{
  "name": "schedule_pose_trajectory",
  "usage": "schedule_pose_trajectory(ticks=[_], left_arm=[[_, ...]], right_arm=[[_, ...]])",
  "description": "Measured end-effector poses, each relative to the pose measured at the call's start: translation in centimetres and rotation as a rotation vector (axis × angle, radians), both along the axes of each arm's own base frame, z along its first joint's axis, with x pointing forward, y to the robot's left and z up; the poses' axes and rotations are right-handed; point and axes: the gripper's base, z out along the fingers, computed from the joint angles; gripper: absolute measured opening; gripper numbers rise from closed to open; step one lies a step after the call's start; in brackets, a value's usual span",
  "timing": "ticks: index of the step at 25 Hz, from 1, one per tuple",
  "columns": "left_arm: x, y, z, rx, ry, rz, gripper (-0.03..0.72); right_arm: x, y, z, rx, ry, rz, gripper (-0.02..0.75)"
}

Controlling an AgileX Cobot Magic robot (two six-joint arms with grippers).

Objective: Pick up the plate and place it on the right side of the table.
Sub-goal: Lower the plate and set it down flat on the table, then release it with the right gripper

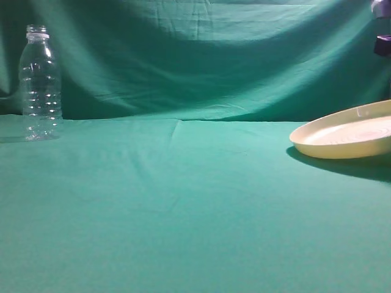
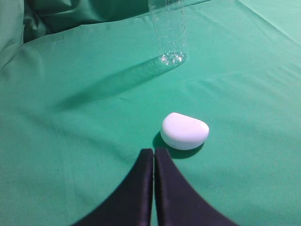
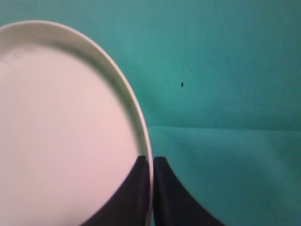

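Observation:
The cream plate [image 1: 348,137] is at the right edge of the exterior view, tilted, with its far right side raised above the teal table [image 1: 183,207] and a shadow under it. In the right wrist view my right gripper [image 3: 151,160] is shut on the plate's rim [image 3: 141,127], one finger inside and one outside. The plate [image 3: 61,132] fills the left of that view. My left gripper [image 2: 154,151] is shut and empty, low over the cloth. It does not show in the exterior view.
A clear plastic bottle [image 1: 40,85] stands upright at the far left; its base shows in the left wrist view [image 2: 171,44]. A small white rounded object [image 2: 185,131] lies on the cloth just ahead of my left gripper. A bit of the right arm [image 1: 383,30] shows top right.

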Motion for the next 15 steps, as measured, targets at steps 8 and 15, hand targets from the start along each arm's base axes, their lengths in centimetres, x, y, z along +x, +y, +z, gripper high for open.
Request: schedule_pose_trajectory(ticks=[8,15], left_arm=[[0.0,0.0,0.0,0.0,0.0,0.0,0.0],[0.0,0.0,0.0,0.0,0.0,0.0,0.0]], right_arm=[[0.8,-1.2,-3.4,-0.014,0.05,-0.021,0.068],[1.2,-1.5,-2.4,-0.019,0.074,-0.031,0.384]])
